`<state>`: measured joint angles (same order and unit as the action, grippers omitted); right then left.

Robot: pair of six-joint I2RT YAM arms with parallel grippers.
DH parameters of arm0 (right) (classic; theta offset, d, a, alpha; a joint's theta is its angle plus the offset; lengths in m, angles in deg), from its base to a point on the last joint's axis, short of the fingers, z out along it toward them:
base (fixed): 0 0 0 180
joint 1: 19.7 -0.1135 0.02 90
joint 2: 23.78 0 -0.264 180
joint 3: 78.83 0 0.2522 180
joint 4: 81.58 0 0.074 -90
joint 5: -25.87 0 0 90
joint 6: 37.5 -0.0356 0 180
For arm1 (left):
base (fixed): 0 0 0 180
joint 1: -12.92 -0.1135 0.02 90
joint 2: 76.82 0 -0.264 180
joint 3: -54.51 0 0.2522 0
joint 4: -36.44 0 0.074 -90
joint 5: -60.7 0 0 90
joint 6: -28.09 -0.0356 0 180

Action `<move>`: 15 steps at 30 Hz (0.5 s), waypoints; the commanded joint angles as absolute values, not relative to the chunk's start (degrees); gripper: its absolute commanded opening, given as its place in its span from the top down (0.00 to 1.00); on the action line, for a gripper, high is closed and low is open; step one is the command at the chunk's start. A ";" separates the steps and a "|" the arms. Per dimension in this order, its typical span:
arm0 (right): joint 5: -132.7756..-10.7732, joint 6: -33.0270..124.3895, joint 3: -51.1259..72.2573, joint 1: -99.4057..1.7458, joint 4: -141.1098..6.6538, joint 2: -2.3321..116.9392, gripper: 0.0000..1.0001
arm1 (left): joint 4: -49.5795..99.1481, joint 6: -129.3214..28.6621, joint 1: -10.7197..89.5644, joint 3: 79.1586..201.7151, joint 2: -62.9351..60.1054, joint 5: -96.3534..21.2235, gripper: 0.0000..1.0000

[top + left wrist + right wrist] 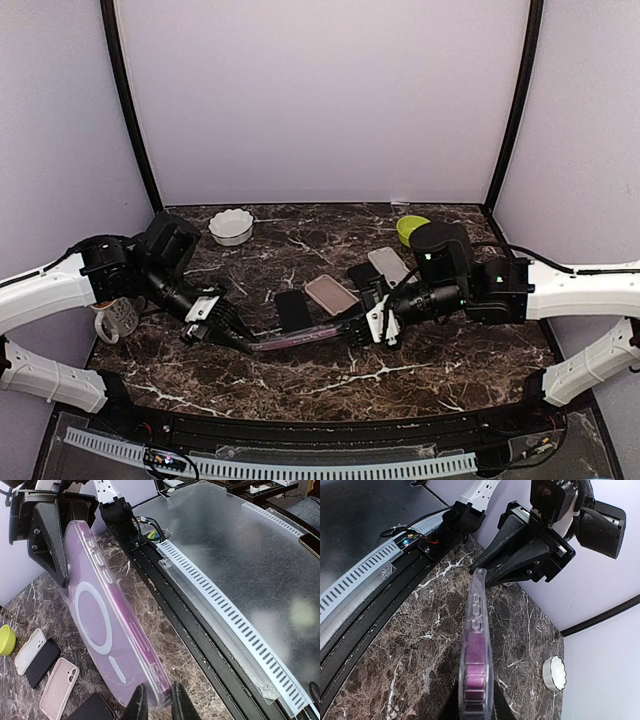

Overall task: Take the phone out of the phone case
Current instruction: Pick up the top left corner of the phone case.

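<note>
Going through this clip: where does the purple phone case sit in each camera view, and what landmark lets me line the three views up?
Top external: purple phone case low centre, a thin slanted bar.
Left wrist: the case fills left of centre, its broad back to the camera.
Right wrist: the case bottom centre, seen edge-on.
Shared landmark: slotted white strip along the table's near edge.

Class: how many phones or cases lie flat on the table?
4, in a diagonal row: near black one, pink case, far black one, white case by the green bowl. Some may be hidden.
</note>
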<state>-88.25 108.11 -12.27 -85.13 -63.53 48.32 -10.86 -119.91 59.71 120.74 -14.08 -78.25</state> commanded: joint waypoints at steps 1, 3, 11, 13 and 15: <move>-90.08 112.62 -10.32 -88.29 -73.48 49.05 1.00 | -8.35 -120.03 60.21 122.82 -13.19 -80.47 0.95; -89.75 113.10 -10.28 -88.71 -73.71 49.07 1.00 | -8.56 -120.04 60.21 122.84 -13.12 -80.46 0.95; -88.38 116.16 -10.08 -91.41 -73.61 48.75 1.00 | -8.67 -119.95 60.21 122.75 -13.02 -80.24 0.95; -88.59 116.30 -9.92 -91.90 -73.30 48.95 1.00 | -8.29 -119.75 60.20 122.64 -12.94 -80.06 0.96; -88.75 116.30 -9.96 -92.47 -73.25 49.21 1.00 | -7.76 -119.65 60.21 122.50 -12.88 -79.87 0.96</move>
<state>-83.31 113.12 -12.27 -88.74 -63.46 48.56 -13.90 -120.19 59.73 120.74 -13.82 -78.12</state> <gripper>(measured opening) 0.110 0.152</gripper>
